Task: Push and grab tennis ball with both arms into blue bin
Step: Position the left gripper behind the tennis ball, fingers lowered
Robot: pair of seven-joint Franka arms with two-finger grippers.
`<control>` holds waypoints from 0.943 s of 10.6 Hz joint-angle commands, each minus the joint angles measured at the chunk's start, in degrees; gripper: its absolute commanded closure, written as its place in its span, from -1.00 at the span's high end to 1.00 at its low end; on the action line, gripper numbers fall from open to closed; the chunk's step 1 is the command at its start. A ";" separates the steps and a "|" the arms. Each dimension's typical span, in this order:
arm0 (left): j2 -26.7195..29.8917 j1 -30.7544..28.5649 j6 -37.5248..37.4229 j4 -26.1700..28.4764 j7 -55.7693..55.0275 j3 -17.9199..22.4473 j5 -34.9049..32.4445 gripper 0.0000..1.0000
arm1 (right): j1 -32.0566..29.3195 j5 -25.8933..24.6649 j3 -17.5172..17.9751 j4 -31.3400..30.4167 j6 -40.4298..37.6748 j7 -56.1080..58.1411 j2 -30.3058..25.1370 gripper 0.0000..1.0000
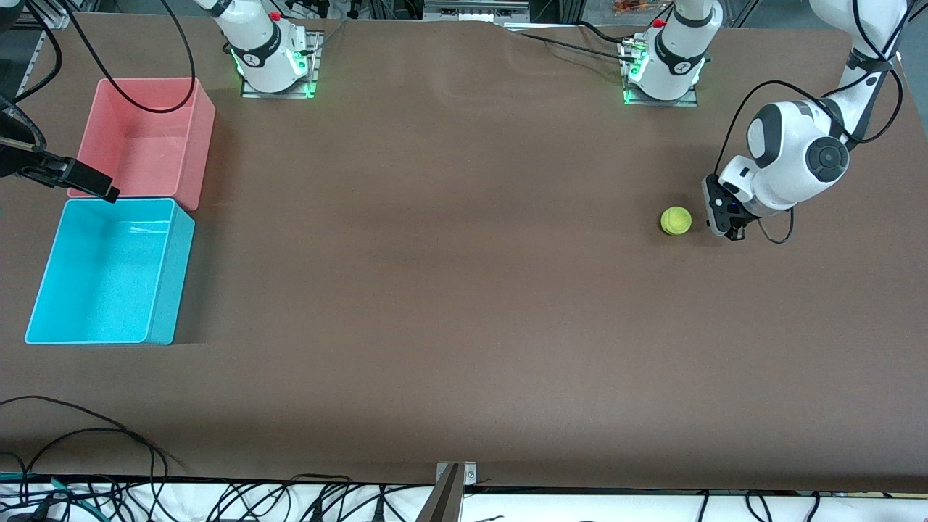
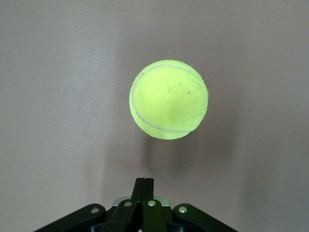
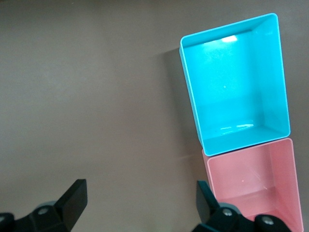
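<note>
The yellow-green tennis ball lies on the brown table toward the left arm's end. My left gripper hangs low beside it, on the side of the left arm's end of the table. It is shut with nothing in it, and a small gap separates it from the ball. The blue bin stands at the right arm's end and has nothing in it. My right gripper is open and hovers over the table where the two bins meet. One of its fingers shows in the front view.
A pink bin of the same shape touches the blue bin, farther from the front camera. Both arm bases stand along the table's back edge. Cables lie along the edge nearest the camera.
</note>
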State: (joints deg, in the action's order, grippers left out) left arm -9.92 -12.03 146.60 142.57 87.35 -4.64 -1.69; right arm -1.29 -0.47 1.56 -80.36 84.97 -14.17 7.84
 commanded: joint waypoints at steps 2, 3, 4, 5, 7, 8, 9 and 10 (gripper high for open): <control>-1.06 -0.62 3.87 1.04 1.16 -0.20 -2.09 -1.00 | -0.30 1.00 0.20 -0.68 0.19 0.54 -0.45 1.00; -1.94 -0.54 5.09 1.04 1.16 -0.20 -2.17 -1.00 | -0.21 1.00 0.20 -0.68 0.10 0.54 -0.19 1.00; -2.73 -0.45 5.89 1.04 1.16 -0.20 -2.18 -1.00 | -0.21 1.00 0.20 -0.68 0.10 0.54 -0.02 1.00; -3.00 -0.45 6.07 1.13 1.16 -0.20 -2.18 -1.00 | -0.21 1.00 0.20 -0.68 0.10 0.63 -0.01 1.00; -3.70 -0.45 6.07 1.39 0.81 -0.20 -2.09 -1.00 | -0.21 1.00 0.20 -0.68 0.19 0.54 -0.01 1.00; -3.70 -0.45 6.07 1.65 0.72 -0.28 -1.74 -1.00 | -0.21 1.00 0.20 -0.68 0.28 0.63 -0.01 1.00; -3.70 -0.19 6.07 2.18 0.63 -0.29 -1.56 -1.00 | -0.21 1.00 0.20 -0.68 0.19 0.63 -0.01 1.00; -3.62 0.08 6.07 2.70 -0.59 -0.37 -1.56 -1.00 | -0.21 1.00 0.20 -0.68 0.19 0.63 -0.01 1.00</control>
State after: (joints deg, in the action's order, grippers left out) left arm -13.64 -12.02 151.62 143.89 87.58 -4.70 -2.45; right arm -1.26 -0.44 1.60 -80.42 84.95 -14.15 8.38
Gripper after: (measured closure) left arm 0.991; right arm 0.000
